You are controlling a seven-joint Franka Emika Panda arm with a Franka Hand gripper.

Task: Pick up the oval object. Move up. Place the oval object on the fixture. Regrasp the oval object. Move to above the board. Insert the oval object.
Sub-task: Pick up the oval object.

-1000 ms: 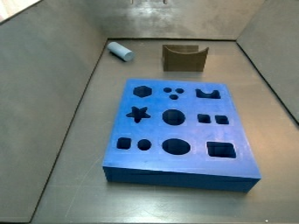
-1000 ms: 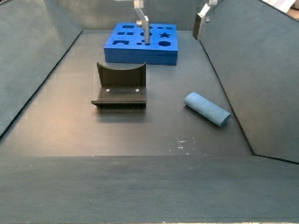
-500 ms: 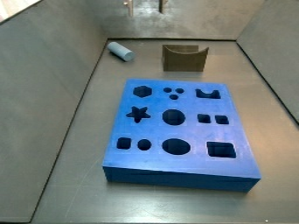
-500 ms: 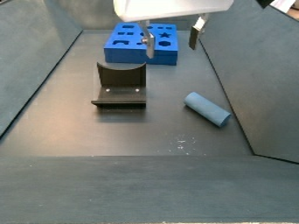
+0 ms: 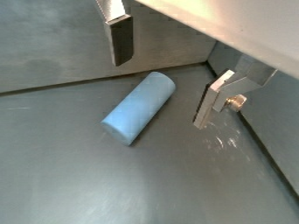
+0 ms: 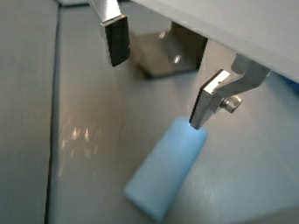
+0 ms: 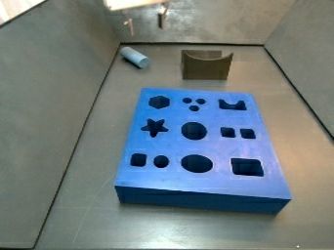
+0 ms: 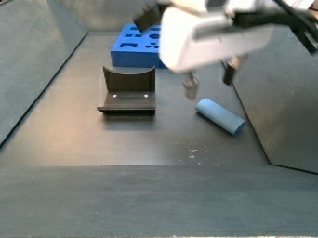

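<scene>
Wrist views: my gripper [image 5: 170,74] hangs wide open over the floor, peg [image 5: 139,107] lying flat below, nothing held, only one shows the fixture [image 6: 163,50] behind, side view: peg [image 7: 136,57] left of fixture [image 7: 205,64], board [image 7: 198,146] nearer, gripper [image 8: 207,84] just above peg [image 8: 220,115]

dull grey floor [image 8: 137,149] enclosed by slanted grey walls [image 7: 53,59].

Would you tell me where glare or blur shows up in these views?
In a wrist view, pale glints sit on the floor left of the oval object; in a side view, the gripper and its white housing look motion-blurred above the sharp fixture.
</scene>
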